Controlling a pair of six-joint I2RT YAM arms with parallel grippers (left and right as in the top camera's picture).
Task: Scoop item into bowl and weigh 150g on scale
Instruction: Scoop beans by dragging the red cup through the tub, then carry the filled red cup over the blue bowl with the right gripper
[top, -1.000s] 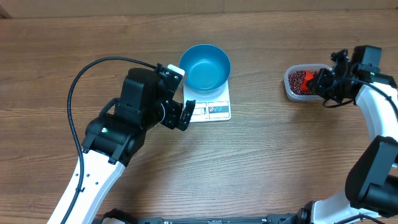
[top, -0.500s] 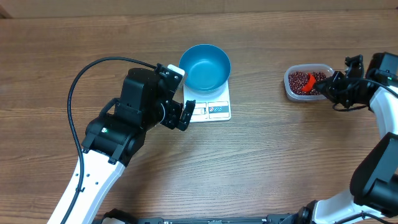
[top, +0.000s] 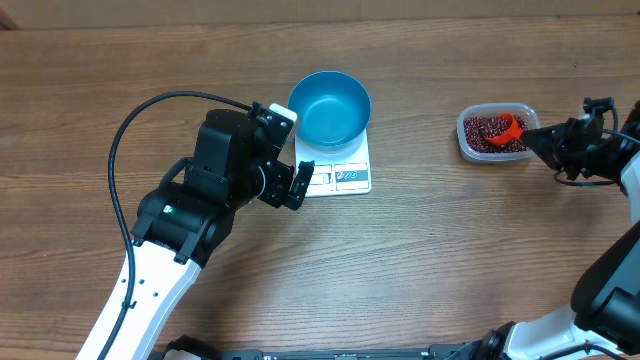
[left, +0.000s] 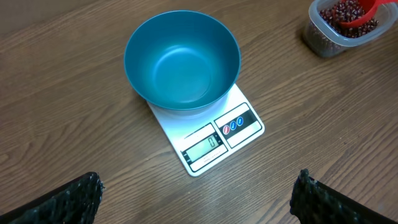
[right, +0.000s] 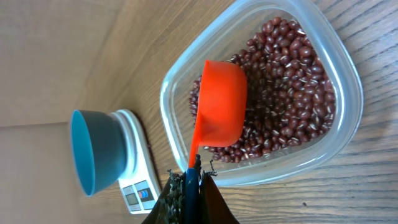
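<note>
Wooden desk (top: 450, 250): brown grain, bearing all items below. Left claw (top: 298, 150): black, spread wide, gripping nothing, hovering just left of scale, well apart from beans. Bowl (top: 330, 105): round, bright blue, upright, seated on rear part of scale. Scale (top: 345, 177): flat, white, rectangular, near desk centre; display panel and round buttons at near edge, clear of bowl. Tub (top: 465, 140): clear plastic, rounded corners, well right of scale. Beans (top: 485, 128): small, maroon, heaped loose inside tub. Scoop (top: 508, 127): orange-red, cup inside tub over beans, handle reaching out over tub's right rim. Right claw (top: 540, 140): black, pressed together, pinching scoop handle, just right of tub.
</note>
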